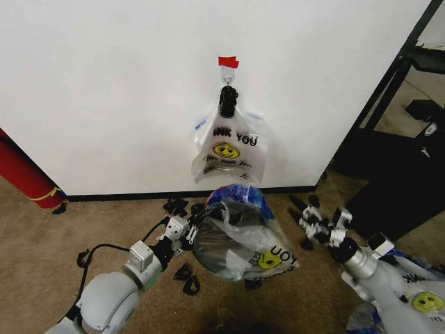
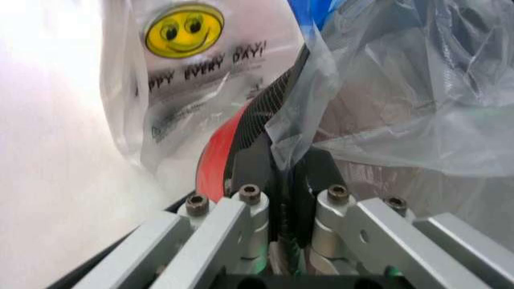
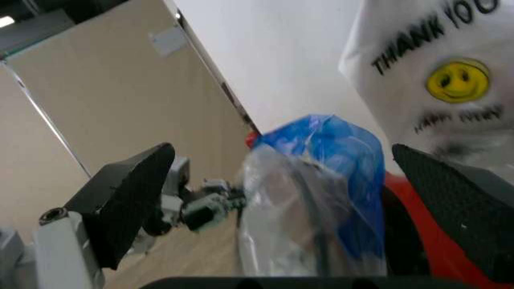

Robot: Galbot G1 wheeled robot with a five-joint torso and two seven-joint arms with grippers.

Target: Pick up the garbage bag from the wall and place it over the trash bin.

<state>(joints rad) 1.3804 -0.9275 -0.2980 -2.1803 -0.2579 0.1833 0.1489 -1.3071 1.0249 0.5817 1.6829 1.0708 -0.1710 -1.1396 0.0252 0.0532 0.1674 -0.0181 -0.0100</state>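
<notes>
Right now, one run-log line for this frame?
stage: fitting bag | garbage bag draped over trash bin | left end effector at bin rim, shut on bag | right end effector open, beside bin

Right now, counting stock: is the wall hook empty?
No, a garbage bag with a yellow smiley hangs from the hook.

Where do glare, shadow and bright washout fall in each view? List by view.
Head view: the plain white wall is evenly lit; the hanging translucent plastic garbage bag throws a soft shadow beside it. Left wrist view: the wall washes out to bright white. Right wrist view: a ceiling light strip glares.
</notes>
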